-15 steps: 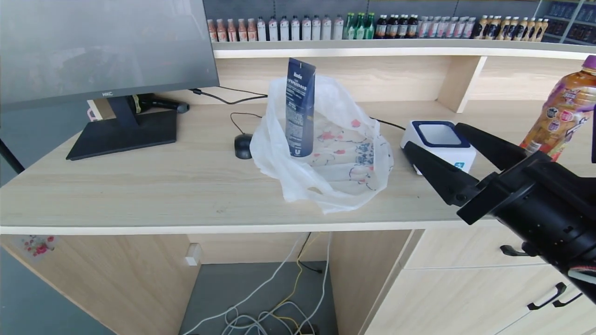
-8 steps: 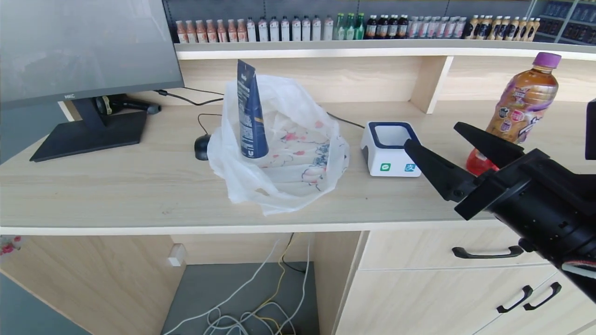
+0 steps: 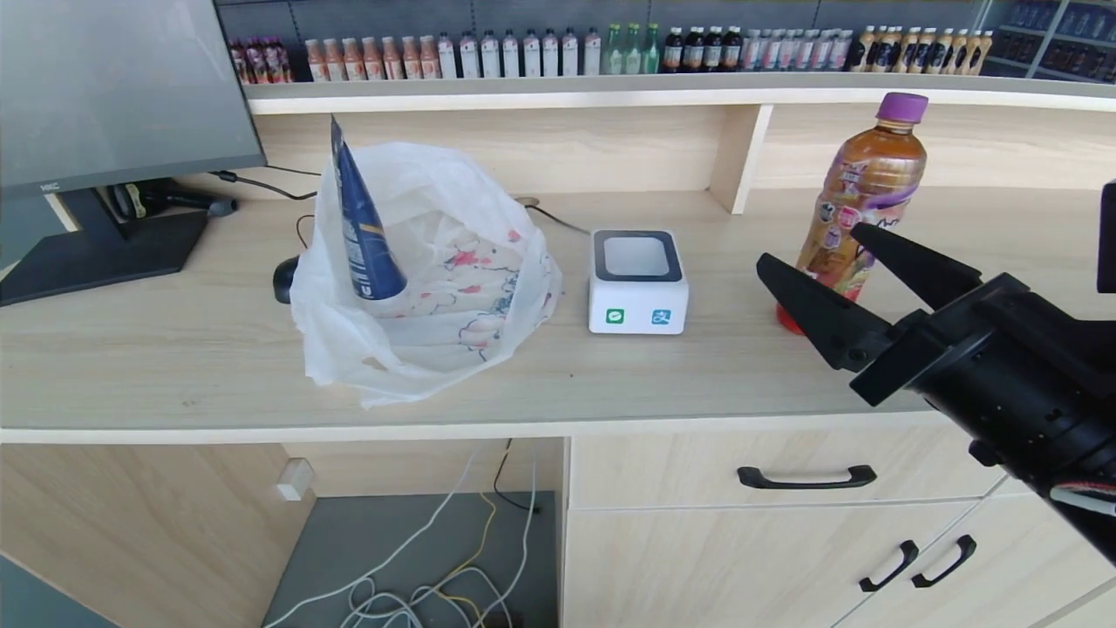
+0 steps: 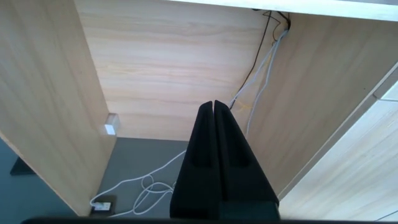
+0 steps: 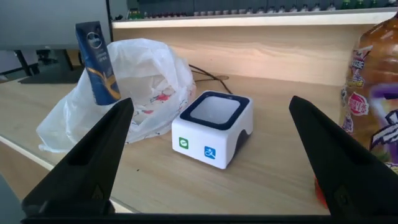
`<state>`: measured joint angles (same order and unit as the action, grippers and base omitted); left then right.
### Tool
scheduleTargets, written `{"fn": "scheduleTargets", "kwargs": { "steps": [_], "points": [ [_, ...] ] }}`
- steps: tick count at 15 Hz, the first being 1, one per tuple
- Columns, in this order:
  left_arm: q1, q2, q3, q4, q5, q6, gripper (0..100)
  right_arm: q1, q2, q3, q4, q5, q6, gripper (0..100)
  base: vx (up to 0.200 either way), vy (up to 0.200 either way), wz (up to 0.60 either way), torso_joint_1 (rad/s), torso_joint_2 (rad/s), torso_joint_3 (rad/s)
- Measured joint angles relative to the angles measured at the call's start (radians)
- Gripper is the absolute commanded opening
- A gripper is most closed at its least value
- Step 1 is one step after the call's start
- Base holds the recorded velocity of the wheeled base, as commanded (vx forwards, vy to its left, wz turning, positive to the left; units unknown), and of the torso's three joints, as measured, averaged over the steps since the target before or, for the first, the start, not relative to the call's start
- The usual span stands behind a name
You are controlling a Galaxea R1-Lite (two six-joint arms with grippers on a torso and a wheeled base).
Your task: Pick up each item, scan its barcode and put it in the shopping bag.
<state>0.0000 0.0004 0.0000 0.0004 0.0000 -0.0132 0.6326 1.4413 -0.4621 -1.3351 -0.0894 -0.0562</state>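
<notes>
Your tube [image 3: 357,227] stands in the shopping bag [image 3: 497,296]; the bottle [image 3: 872,174], at the scanner's [image 3: 636,288] three o'clock, awaits your wide-spread right gripper [image 3: 811,245].

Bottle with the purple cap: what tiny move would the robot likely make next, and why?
Probably ease the right gripper to the right so its open fingers come in line with the bottle. The bottle stands untouched on the counter beside the scanner, while the blue tube already sits in the shopping bag, so the bottle looks like the item left to pick up.
</notes>
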Motion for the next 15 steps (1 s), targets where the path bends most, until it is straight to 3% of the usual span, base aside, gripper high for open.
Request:
{"fn": "scheduleTargets", "kwargs": {
  "steps": [5, 15],
  "points": [
    [0.000, 0.000, 0.000, 0.000, 0.000, 0.001, 0, 0.003, 0.011, 0.010, 0.001, 0.000, -0.003, 100, 0.000, -0.200, 0.00, 0.001, 0.00, 0.002],
    [0.000, 0.000, 0.000, 0.000, 0.000, 0.009, 0, 0.009, 0.027, 0.023, 0.041, -0.006, -0.106, 100, 0.000, 0.000, 0.00, 0.000, 0.00, 0.000]
  ]
}}
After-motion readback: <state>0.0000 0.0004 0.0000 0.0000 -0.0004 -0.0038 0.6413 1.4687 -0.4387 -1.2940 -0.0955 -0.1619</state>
